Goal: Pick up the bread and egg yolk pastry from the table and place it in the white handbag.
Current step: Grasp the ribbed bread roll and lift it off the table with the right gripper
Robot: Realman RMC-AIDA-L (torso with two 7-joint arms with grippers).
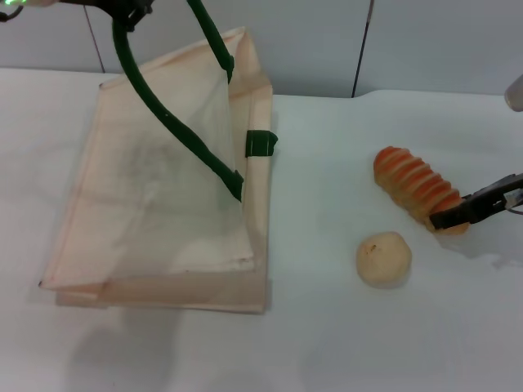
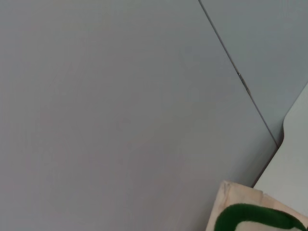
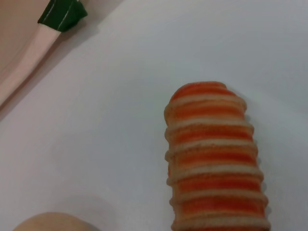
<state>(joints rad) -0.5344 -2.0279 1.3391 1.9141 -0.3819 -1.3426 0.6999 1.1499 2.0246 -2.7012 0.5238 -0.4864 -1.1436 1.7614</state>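
At the right edge of the head view the right gripper (image 1: 458, 214) reaches in with dark fingers (image 1: 482, 204) at the near end of the bread (image 1: 417, 189); one finger lies across the loaf's lower right end, but whether the jaws are closed on it or merely alongside I cannot tell; the bread lies on the white table (image 1: 327, 343) in the right half of the frame, slanting from upper left to lower right, its orange ridges showing; in the right wrist view the bread (image 3: 216, 168) fills the lower right, with no fingers visible there; the egg yolk pastry (image 1: 383, 259) sits just below and left of the loaf, apart from it, and shows as a pale curve (image 3: 48, 222) at the lower left of the right wrist view; the white handbag (image 1: 155, 204) lies across the left half of the head view, one side lifted by a dark green handle (image 1: 163, 114) that runs up to the left gripper (image 1: 131, 15) at the top left edge; how its fingers stand I cannot tell; a green tab (image 1: 261, 143) marks the bag's right edge; the left wrist view shows a bag corner (image 2: 240, 207) at the lower right
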